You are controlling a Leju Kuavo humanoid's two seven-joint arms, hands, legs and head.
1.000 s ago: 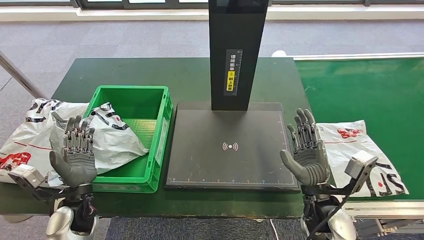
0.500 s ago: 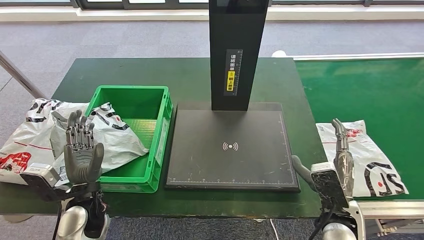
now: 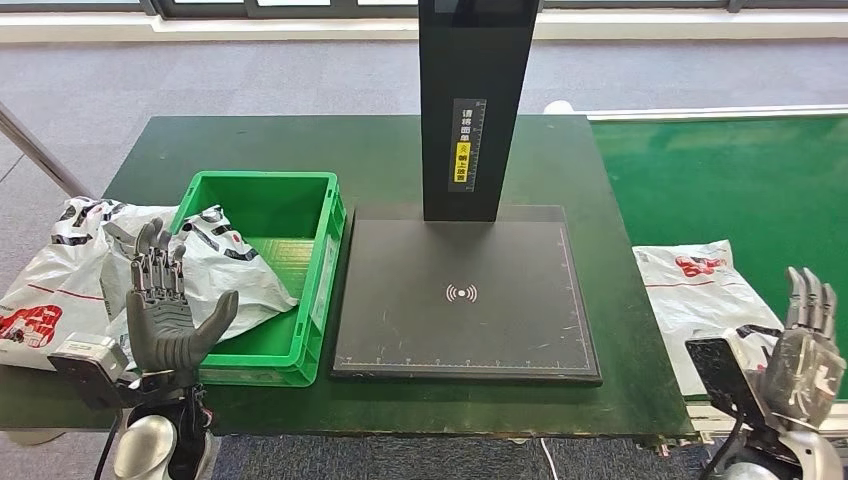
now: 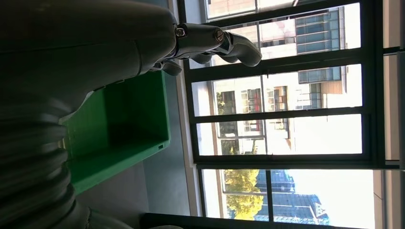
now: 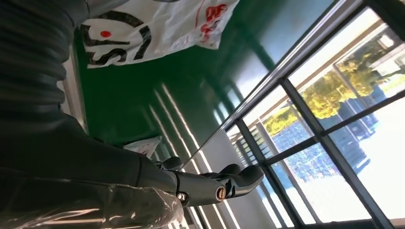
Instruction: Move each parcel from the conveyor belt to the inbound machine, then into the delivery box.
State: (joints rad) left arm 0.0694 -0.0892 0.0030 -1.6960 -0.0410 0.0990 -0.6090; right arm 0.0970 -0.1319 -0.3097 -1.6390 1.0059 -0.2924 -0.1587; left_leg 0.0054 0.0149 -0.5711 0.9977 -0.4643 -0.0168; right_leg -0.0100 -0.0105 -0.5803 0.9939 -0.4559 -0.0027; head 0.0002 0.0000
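a parcel (image 3: 700, 295), a white bag with red and black print, is lying on the green belt (image 3: 730, 180) at the right, just beside the dark green surface (image 3: 380, 150). the right hand (image 3: 805, 350) is hovering over the parcel's near end, palm turned away from the camera, fingers apart and holding nothing. the machine (image 3: 465, 300), a black flat pad with a tall black post, is standing on the middle of the surface with nothing on its pad. left of it and touching its edge, the green box (image 3: 325, 270) is holding another white parcel (image 3: 225, 275) that is draping over its left wall. more white bags (image 3: 50, 280) are lying on the surface left of the box. the left hand (image 3: 165, 310) is raised upright in front of the box's near left corner, fingers spread and empty.
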